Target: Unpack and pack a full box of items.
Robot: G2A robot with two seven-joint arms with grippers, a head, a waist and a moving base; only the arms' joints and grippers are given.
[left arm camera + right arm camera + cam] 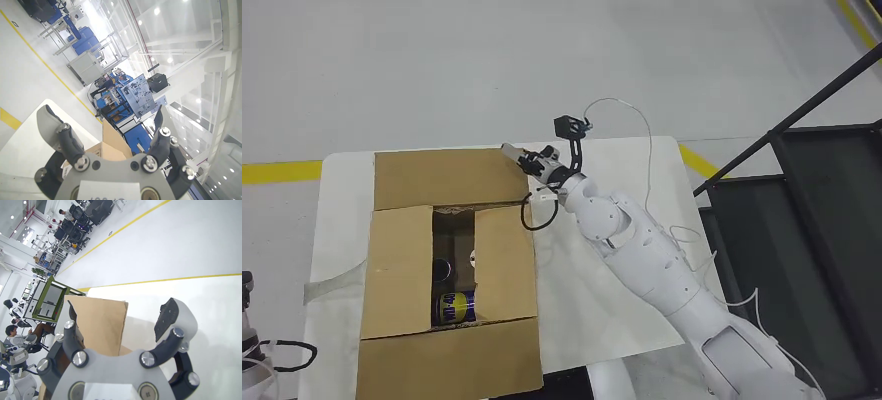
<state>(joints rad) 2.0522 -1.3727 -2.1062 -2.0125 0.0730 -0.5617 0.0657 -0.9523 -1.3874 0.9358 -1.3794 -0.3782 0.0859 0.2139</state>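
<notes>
Right gripper (120, 306) spread wide, nothing pinched, at upper right corner of cardboard box (447, 178), just above centre of top view. Edge of one box flap (100, 325) between the fingers, close against one finger (70, 313); contact not clear. Dark pad (167, 317) of other finger well apart from the cardboard. Left gripper (103, 113) also spread wide, nothing held, with table corner and a box flap visible past its fingers. Box on white table (582, 300), left of centre in top view, flaps open, opening facing up. Inside: blue and yellow can (454, 306) lying in lower part of opening, dark round item (442, 268) just above it, small white item (472, 256) near right side of opening, kind not clear. Yellow floor line (277, 172) at left edge of frame, beyond table.
</notes>
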